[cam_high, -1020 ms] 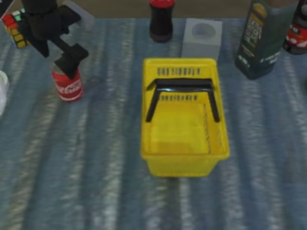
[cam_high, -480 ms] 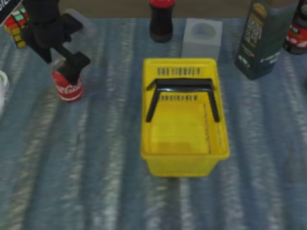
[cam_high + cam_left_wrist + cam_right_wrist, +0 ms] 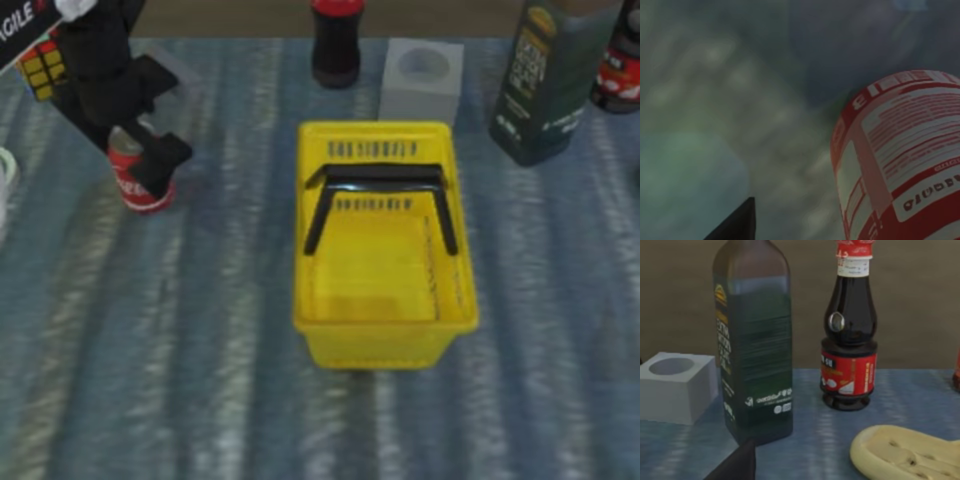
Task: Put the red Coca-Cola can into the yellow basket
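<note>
Looking down from the top, the left hand (image 3: 150,165) sits over the red Coca-Cola can (image 3: 143,182), which stands on the table (image 3: 200,380) well left of the yellow basket (image 3: 385,340). The left wrist view shows the can (image 3: 900,160) close up beside one dark finger (image 3: 737,225), but I cannot tell if the hand is pinching it. The right wrist view shows a green bottle (image 3: 755,355), a dark sauce bottle (image 3: 849,340), the grey block and a pale yellow object.

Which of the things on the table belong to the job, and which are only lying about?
For the job:
- red can, standing at the table's left
- yellow basket, in the middle
- left hand, down over the can

Only lying about:
- puzzle cube
- dark cola bottle
- grey block
- green bottle
- sauce bottle
- pale yellow object
</note>
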You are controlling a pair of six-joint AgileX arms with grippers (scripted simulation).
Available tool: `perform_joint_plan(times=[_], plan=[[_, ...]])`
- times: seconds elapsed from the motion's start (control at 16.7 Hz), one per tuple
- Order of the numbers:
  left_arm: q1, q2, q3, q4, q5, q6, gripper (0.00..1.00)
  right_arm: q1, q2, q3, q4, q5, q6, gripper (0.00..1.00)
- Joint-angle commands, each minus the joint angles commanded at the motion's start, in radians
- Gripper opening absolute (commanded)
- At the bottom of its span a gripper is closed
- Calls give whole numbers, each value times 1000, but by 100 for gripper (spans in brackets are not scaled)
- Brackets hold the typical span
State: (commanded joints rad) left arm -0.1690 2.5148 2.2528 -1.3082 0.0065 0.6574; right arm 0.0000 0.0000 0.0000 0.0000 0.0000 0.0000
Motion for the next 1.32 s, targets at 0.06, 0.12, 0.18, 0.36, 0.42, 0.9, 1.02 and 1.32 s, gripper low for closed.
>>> perform_joint_plan(times=[0.06, 0.12, 0.18, 0.36, 0.42, 0.9, 1.02, 1.32], plan=[[0, 0, 0, 0, 0, 0, 92, 0, 0, 0, 0, 0, 0, 100], [0, 0, 0, 0, 0, 0, 85, 0, 0, 0, 0, 0, 0, 100], [0, 0, 0, 0, 0, 0, 77, 0, 0, 0, 0, 0, 0, 100], [0, 0, 0, 0, 0, 0, 55, 0, 0, 0, 0, 0, 0, 100], [0, 0, 0, 0, 0, 0, 47, 0, 0, 0, 0, 0, 0, 100], [0, 0, 0, 0, 0, 0, 0, 0, 0, 0, 0, 0, 0, 100], [0, 0, 0, 0, 0, 0, 0, 0, 0, 0, 0, 0, 0, 100], [0, 0, 0, 0, 0, 2, 0, 0, 0, 0, 0, 0, 0, 100]])
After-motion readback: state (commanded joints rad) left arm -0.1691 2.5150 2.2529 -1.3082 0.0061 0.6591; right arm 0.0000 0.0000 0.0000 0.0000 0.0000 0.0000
